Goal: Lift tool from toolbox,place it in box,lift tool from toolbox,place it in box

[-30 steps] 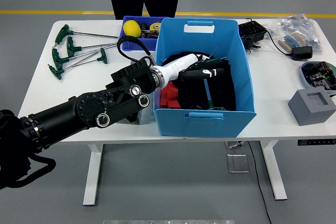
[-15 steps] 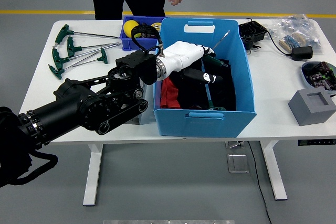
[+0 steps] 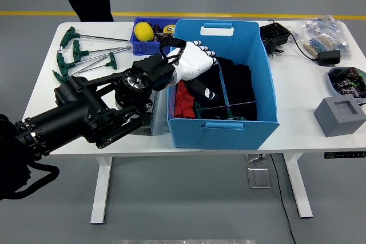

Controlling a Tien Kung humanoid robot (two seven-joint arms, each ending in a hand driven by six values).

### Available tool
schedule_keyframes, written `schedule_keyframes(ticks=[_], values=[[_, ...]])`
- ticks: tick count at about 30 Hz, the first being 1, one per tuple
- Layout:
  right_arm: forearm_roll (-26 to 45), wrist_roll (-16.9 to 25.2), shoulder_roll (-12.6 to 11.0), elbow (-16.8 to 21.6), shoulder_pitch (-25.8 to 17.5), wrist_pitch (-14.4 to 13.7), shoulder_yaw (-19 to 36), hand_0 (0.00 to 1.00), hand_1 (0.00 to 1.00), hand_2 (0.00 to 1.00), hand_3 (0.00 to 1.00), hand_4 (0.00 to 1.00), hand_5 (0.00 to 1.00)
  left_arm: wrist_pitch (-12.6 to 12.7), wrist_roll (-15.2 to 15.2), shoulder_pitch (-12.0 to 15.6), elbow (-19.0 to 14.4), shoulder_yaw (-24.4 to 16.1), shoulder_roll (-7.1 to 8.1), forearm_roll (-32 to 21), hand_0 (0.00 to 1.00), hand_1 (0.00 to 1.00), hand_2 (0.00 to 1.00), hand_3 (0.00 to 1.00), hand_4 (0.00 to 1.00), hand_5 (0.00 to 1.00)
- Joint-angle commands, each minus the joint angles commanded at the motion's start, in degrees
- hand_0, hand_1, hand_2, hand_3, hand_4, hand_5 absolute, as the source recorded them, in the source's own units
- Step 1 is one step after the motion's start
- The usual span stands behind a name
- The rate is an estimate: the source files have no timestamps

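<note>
A: What changed just now?

B: The left hand [image 3: 191,64] has pulled back to the bin's [image 3: 269,121] left wall, fingers loosely spread, holding nothing. The tool [image 3: 220,107] it carried a second ago now lies inside the bin, I think; the dark cloth there muddles the view.

A: So that placement is done?

B: Likely. Next the hand withdraws.

A large blue box [image 3: 269,84] with handle cut-outs stands upright on the white desk [image 3: 297,95], holding dark items and something red. A green-handled T-shaped tool [image 3: 220,107] lies inside near its front wall. Behind its left corner sits a smaller dark-blue toolbox [image 3: 137,43].
</note>
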Motion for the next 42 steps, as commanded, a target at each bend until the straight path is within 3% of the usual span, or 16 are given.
schedule_keyframes(ticks=[4,7,8,13,14,19,20,24,25,26,32,33,35,38,42], values=[[0.14,0.04,0.07,0.0,0.07,0.0,0.06,0.685,0.653,0.73,0.574,0.839,0.64,4.72,0.58,1.02,-1.05,-2.8,0.99,-1.2,0.945,0.965,0.998,0.869,0.945,0.89],[-0.08,0.01,0.14,0.0,0.13,0.0,0.4,0.685,0.653,0.73,0.574,0.839,0.64,5.62,0.34,2.06,-2.93,-6.39,2.31,-1.31,0.945,0.965,0.998,0.869,0.945,0.89],[-0.03,0.03,0.15,0.0,0.14,0.01,0.45,0.685,0.652,0.73,0.574,0.839,0.639,6.0,0.16,2.37,-3.49,-7.34,2.7,-1.3,0.818,0.824,0.91,0.814,0.909,0.784],[0.16,0.13,0.25,0.0,-0.06,0.04,0.94,0.685,0.652,0.73,0.574,0.839,0.639,7.84,-0.63,4.46,-7.07,-13.26,4.96,-1.79,0.818,0.824,0.91,0.814,0.909,0.784],[0.07,0.1,0.3,0.0,-0.11,0.03,1.16,0.685,0.652,0.729,0.573,0.839,0.639,8.37,-0.91,5.05,-8.21,-14.67,5.6,-2.23,0.695,0.684,0.761,0.706,0.846,0.658],[-0.17,0.09,0.53,0.0,-0.39,0.01,1.96,0.685,0.652,0.729,0.573,0.839,0.639,14.05,-2.89,8.36,-13.76,-21.69,8.45,-7.05,0.695,0.684,0.761,0.706,0.846,0.658],[-0.1,0.09,0.57,0.0,-0.4,0.02,2.01,0.683,0.653,0.73,0.574,0.838,0.639,15.47,-3.37,9.12,-14.83,-22.97,9.01,-8.46,0.315,0.474,0.561,0.621,0.8,0.598],[-0.18,0.02,0.75,0.0,-0.45,0.01,2.44,0.683,0.653,0.73,0.574,0.838,0.639,22.1,-5.42,12.67,-18.57,-28.57,10.96,-13.36,0.315,0.474,0.561,0.621,0.8,0.598],[-0.55,-0.07,0.84,0.0,-0.48,0.0,2.77,0.683,0.653,0.73,0.574,0.838,0.639,24.2,-6.03,13.97,-19.75,-30.28,11.53,-14.68,0.315,0.474,0.561,0.621,0.8,0.598],[-0.74,-0.12,0.89,0.0,-0.45,-0.02,2.9,0.681,0.653,0.729,0.573,0.838,0.639,25.71,-6.51,14.96,-20.62,-31.5,11.98,-15.77,0.222,0.262,0.395,0.549,0.76,0.532],[-2.4,-0.49,1.3,0.0,-0.59,-0.06,4.35,0.681,0.653,0.729,0.573,0.838,0.639,32.97,-8.7,21.85,-24.42,-39.33,14.34,-22.97,0.222,0.262,0.395,0.549,0.76,0.532],[-2.65,-0.55,1.38,0.0,-0.66,-0.04,4.5,0.679,0.652,0.727,0.573,0.836,0.64,34.3,-9.19,23.61,-25.05,-41.13,14.7,-24.88,0.2,0.178,0.314,0.515,0.744,0.509],[-2.87,-0.59,1.51,0.0,-0.76,-0.04,4.64,0.679,0.652,0.727,0.573,0.836,0.64,36.45,-10.27,27.09,-26.05,-44.51,15.16,-28.61,0.2,0.178,0.314,0.515,0.744,0.509],[-3.21,-0.67,1.71,0.0,-0.87,-0.08,5.12,0.679,0.652,0.727,0.573,0.836,0.64,37.43,-11.88,32.02,-26.7,-48.94,15.32,-33.66,0.2,0.178,0.314,0.515,0.744,0.509],[-4.33,-0.89,1.91,0.0,-0.94,-0.03,6.06,0.678,0.651,0.728,0.571,0.834,0.639,36.57,-13.28,38.03,-27.39,-54.03,14.56,-39.48,0.19,0.164,0.286,0.507,0.759,0.524]])
